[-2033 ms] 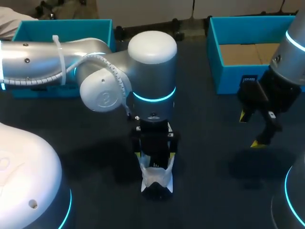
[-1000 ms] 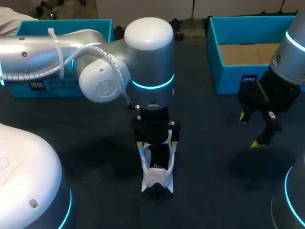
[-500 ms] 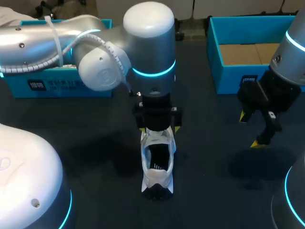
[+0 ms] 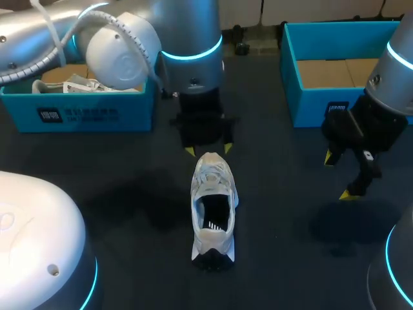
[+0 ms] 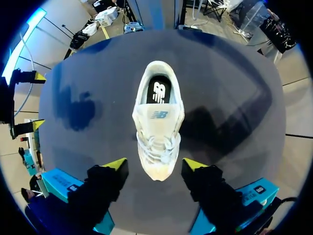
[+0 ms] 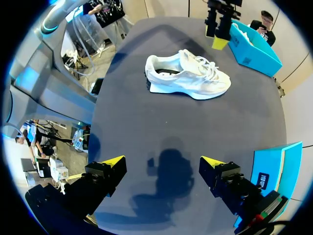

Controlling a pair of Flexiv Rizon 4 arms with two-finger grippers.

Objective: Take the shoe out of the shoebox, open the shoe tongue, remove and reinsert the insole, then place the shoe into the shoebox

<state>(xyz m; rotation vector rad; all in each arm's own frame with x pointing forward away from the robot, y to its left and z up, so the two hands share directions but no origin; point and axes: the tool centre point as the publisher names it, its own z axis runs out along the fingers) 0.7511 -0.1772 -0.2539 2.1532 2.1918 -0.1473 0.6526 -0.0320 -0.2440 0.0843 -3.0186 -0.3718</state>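
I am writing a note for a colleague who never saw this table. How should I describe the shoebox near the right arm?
On the dark table, look at the far right, beyond the right end effector. The blue shoebox there shows a bare brown floor, whereas the other blue box, at the left, holds white items.

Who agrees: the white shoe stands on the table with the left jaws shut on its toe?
Not shut. The left wrist view shows the left jaws open, clear of the toe; the white shoe does stand on the table.
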